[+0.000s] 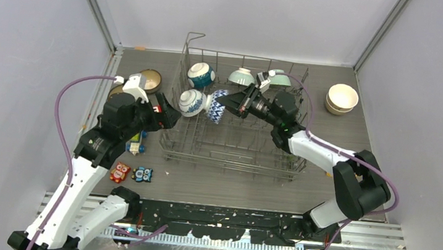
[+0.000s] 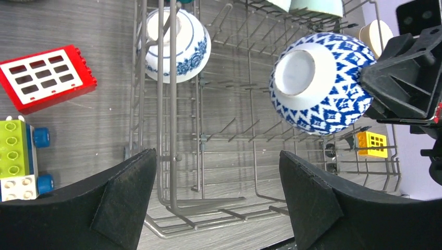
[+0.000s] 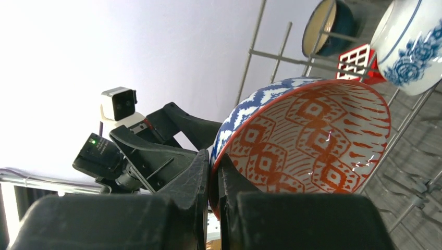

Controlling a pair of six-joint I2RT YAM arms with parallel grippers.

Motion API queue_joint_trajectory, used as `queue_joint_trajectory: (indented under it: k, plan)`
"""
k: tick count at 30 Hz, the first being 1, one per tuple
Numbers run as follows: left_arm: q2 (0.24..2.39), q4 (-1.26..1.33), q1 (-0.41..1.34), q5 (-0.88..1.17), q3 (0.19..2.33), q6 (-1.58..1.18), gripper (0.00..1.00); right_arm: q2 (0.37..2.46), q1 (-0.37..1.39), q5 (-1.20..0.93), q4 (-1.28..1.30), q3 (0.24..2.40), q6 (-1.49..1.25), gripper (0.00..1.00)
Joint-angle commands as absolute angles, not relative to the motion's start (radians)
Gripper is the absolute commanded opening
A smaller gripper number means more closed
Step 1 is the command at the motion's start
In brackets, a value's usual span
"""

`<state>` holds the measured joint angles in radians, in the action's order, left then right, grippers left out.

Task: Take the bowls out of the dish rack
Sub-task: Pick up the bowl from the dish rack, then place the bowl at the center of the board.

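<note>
Grey wood-grain tabletop (image 1: pixel 231 187) bears the dish rack (image 1: pixel 234 144) between pale walls (image 1: pixel 31 18).

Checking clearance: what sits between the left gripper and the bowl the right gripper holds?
Top view: the white floral bowl, in the dish rack, lies between left gripper and held bowl.

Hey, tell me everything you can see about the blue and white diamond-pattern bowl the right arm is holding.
The diamond-pattern bowl looks like glossy ceramic: blue-and-white outside, red-orange pattern inside, plain white foot ring. It is tipped on its side, foot toward the left arm, raised over the dish rack. The right end effector pinches its rim, one finger inside, one outside; nothing else visibly touches it.
</note>
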<state>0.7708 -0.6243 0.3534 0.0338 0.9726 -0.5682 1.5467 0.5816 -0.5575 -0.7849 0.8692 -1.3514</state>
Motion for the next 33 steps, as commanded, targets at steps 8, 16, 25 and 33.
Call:
queue_joint_trajectory:
  k: [8, 16, 25, 33]
  plan:
    - [0.767, -0.620, 0.357, 0.008, 1.058, -0.553, 0.89, 1.308, 0.460, -0.626, -0.647, 0.881, -1.213, 0.01]
    - [0.762, -0.636, 0.357, -0.034, 1.095, -0.531, 0.90, 1.144, 0.376, -0.621, -0.452, 0.900, -1.100, 0.01]
    - [0.758, -0.640, 0.357, -0.021, 1.105, -0.529, 0.92, 1.014, 0.381, -0.571, -0.069, 1.083, -0.835, 0.01]
    - [0.752, -0.644, 0.358, -0.018, 1.104, -0.530, 0.99, 1.008, 0.516, -0.434, 0.336, 1.351, -0.513, 0.01]
